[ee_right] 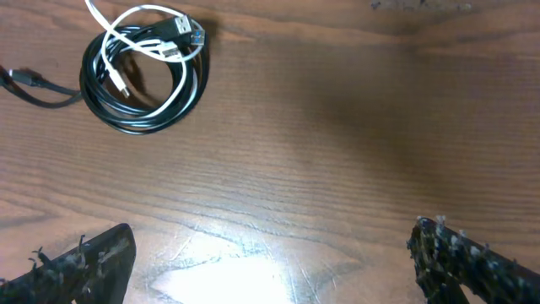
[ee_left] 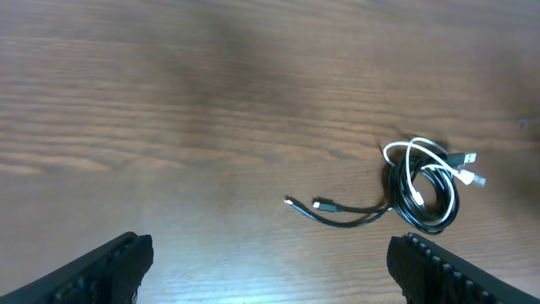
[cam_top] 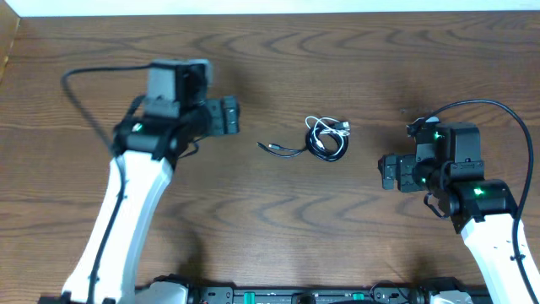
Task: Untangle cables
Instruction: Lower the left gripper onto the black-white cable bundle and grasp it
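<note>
— Surface first: what is under the rig?
— Dark brown wood-grain table [cam_top: 337,51], with a glare patch in the right wrist view. There is a pale band past its far edge; cannot tell what it is.
— Cables?
— One small tangle, flat on the wood between the two arms. The black cable [cam_top: 325,154] is wound into a tight coil. The white cable [cam_top: 315,123] is looped across the coil's far side, touching it, one end at the coil's far-right edge, the other over the coil's left part. Two black tails leave the coil toward the left arm, each ending in a small plug [cam_top: 263,145] on the wood.
— Any print on the connectors?
— Too small to read.
— And the left gripper [cam_top: 229,116]?
— Well to the left of the coil and clear of the tails. Spread wide: its fingers [ee_left: 110,268] sit at opposite lower corners of its wrist view, only wood between them.
— The right gripper [cam_top: 388,171]?
— Right of the coil, on its near side, apart from it. Also spread wide, fingers [ee_right: 84,268] holding nothing.
</note>
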